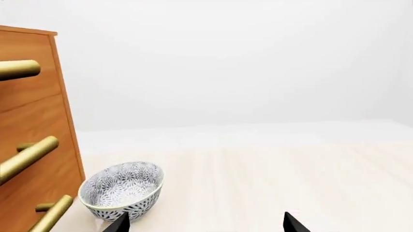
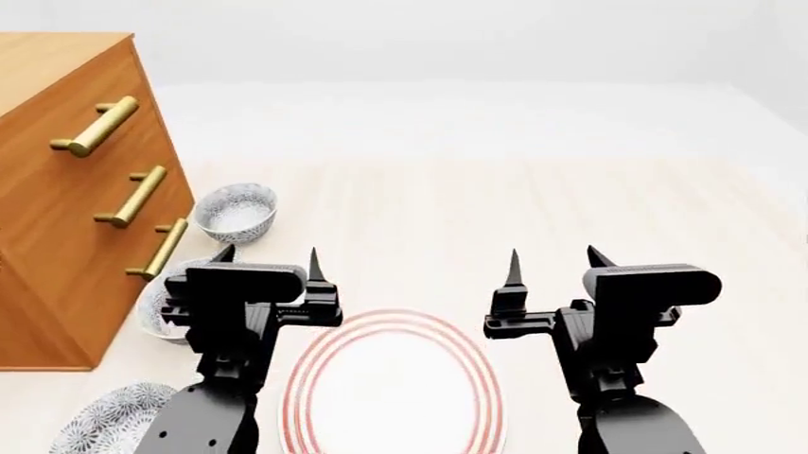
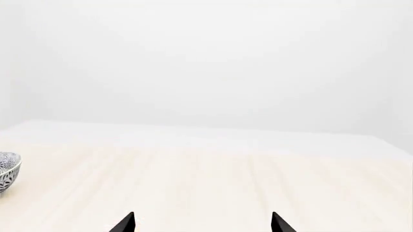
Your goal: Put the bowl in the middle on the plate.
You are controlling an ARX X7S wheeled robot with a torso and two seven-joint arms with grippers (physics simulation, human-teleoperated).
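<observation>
Nearest the robot in the head view, the red-ringed plate (image 2: 394,383) on the pale wood table (image 2: 505,208), between both arms. At its left, a patterned bowl (image 2: 108,421). Left gripper (image 2: 268,257) and right gripper (image 2: 552,257) raised, fingers spread, empty. Behind the left gripper, the middle bowl (image 2: 158,307), partly hidden, beside the wooden dresser (image 2: 57,189). Farther off, a third bowl (image 2: 237,212) near the brass handles (image 2: 132,194).

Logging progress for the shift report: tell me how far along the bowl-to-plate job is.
Nothing looks done yet. The plate is bare, and the middle bowl sits by the dresser between the far bowl and the near bowl, partly hidden by the left arm. The left end effector and right end effector are both open and empty. Grasping, lifting and placing all remain.
</observation>
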